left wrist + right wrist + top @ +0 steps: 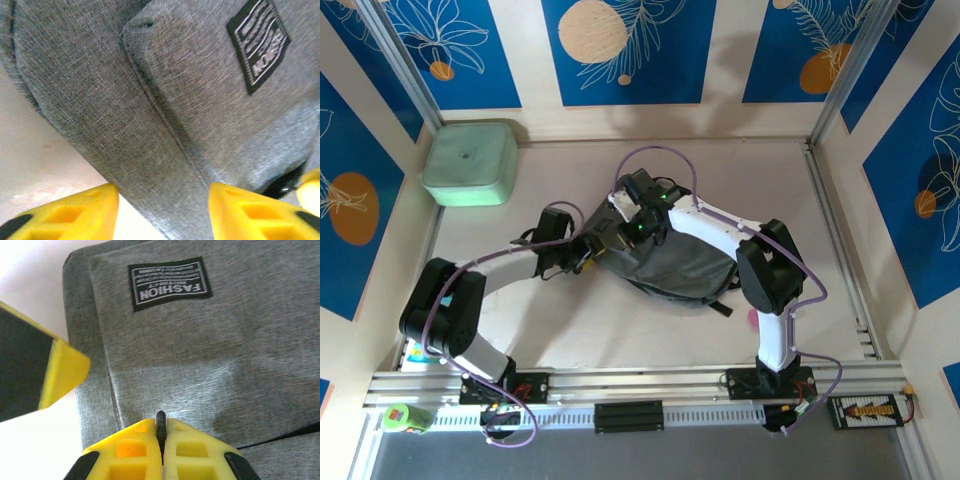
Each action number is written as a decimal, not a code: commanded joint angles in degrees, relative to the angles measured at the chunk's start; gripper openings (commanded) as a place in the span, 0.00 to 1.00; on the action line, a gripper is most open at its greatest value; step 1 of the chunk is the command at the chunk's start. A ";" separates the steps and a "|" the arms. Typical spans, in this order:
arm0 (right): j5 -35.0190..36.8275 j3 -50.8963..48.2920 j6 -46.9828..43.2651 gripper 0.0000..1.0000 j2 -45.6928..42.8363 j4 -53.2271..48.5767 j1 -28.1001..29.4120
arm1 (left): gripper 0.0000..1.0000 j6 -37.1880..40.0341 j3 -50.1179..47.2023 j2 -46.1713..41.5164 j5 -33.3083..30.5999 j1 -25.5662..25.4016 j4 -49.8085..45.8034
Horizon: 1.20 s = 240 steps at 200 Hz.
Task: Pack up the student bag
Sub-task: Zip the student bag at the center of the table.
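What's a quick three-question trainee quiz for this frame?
1. True or false: the right gripper is shut on a thin black tab on the student bag.
2. The left gripper is: A) open, with bag fabric just past its fingers; B) shut on the label; C) shut on a strap.
3. Fill in: the mint-green box sits in the far-____ corner of the table.

Key: 1 true; 2 A; 3 left.
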 commanded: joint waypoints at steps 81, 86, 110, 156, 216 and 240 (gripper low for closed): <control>6.37 0.63 7.96 0.00 0.13 2.98 -1.21 | 0.19 4.28 5.59 7.53 -11.22 -3.23 -14.80; 6.66 0.73 8.41 0.00 0.24 3.02 -1.59 | 0.16 4.27 5.51 7.64 -11.35 -3.20 -14.77; 9.31 1.28 10.84 0.00 0.51 2.99 -3.23 | 0.00 4.33 5.40 7.61 -11.83 -3.23 -14.80; 13.86 4.54 15.84 0.00 1.73 2.27 -8.30 | 0.00 5.39 5.16 8.05 -12.42 -3.23 -15.95; 13.80 9.13 16.86 0.00 5.03 1.00 -11.95 | 0.00 6.32 4.53 7.42 -12.03 -3.23 -16.19; 15.08 9.88 16.84 0.00 4.91 1.07 -12.11 | 0.00 7.13 5.11 7.26 -10.97 -3.23 -16.12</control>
